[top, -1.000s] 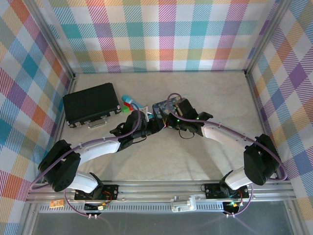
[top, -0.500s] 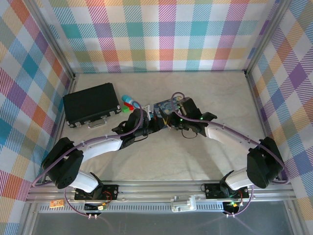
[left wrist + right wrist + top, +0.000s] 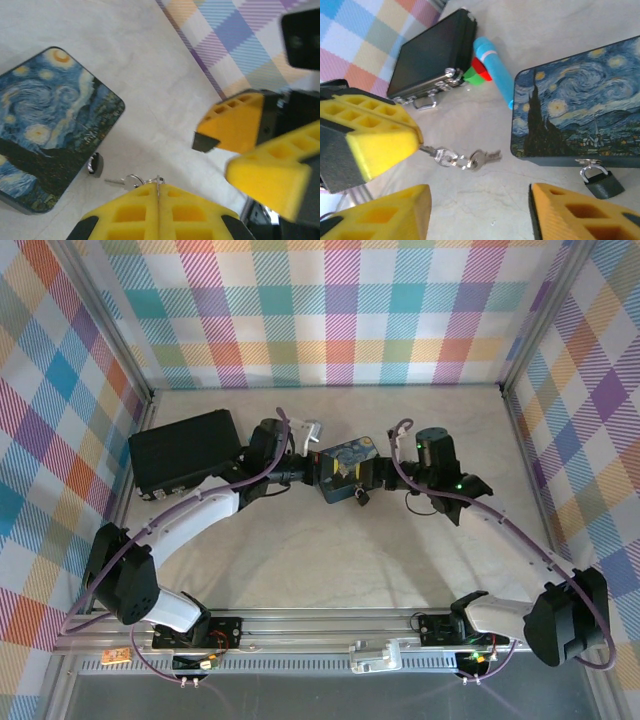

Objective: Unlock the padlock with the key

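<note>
And there's the change: a moment ago both arms were huddled together in front of the blue tin [image 3: 580, 115]. Now they have risen, still close together over the tin, the left arm towards its left side and the right arm towards its right side. The left tool [image 3: 415, 145] is clamped shut on the key [image 3: 444, 156], pinching one end so that the ring and a second little key trail off its tip. The right tool [image 3: 480, 199] has sprung apart, fingers wide with nothing between them. We read that as a handover completed: the key is in the left's charge, and the right is closing in to take it back.

And the padlock [image 3: 601, 184]? From the right wrist we see it hanging off the hasp at the tin's near edge, its body down on the table [image 3: 330, 570], the shackle looking shut. It sits near the right tool's right-hand finger, not touching. The key lies well to its left, with bare table between them. Insertion hasn't begun; the key needs lining up with a keyhole we can't make out from here.
</note>
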You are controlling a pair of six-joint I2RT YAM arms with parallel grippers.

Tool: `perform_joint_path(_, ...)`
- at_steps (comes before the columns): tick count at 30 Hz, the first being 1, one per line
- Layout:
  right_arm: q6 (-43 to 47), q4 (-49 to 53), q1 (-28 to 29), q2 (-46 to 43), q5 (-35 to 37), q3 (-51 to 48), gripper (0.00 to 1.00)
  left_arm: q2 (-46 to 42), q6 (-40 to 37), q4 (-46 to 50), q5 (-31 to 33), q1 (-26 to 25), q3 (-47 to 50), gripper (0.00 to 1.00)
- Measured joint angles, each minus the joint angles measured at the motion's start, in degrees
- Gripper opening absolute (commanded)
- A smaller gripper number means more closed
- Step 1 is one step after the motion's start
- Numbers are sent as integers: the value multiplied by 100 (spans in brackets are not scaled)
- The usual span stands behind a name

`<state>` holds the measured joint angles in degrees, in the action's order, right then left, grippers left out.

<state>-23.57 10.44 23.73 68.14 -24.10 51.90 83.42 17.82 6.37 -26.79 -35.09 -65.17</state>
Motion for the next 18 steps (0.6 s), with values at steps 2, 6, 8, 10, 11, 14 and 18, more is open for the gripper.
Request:
perform_joint_path(2, 76, -205, -184, 15, -511, -125, 47, 33, -356, 365, -317, 35, -181, 0)
perform_joint_path(6, 247, -621, -282, 66, -1314, -221, 46, 59, -916, 925, -734, 48, -337, 0)
perform_joint_path(8, 332, -837, -282, 144, -1631, -221, 45, 59, -1064, 1080, -846, 52, -334, 0)
perform_joint_path(10, 350, -1069, -282, 284, -1963, -223, 45, 57, -1150, 1147, -920, 63, -334, 0)
perform_joint_path(11, 343, -1204, -282, 369, -2111, -236, 45, 57, -1169, 1154, -949, 68, -334, 0)
perform_joint_path(14, 267, -1615, -282, 579, -2409, -385, 45, 57, -1172, 1147, -1012, 81, -334, 0)
perform_joint_path(18, 153, -1963, -282, 654, -2616, -671, 46, 57, -1167, 1130, -1067, 81, -334, 0)
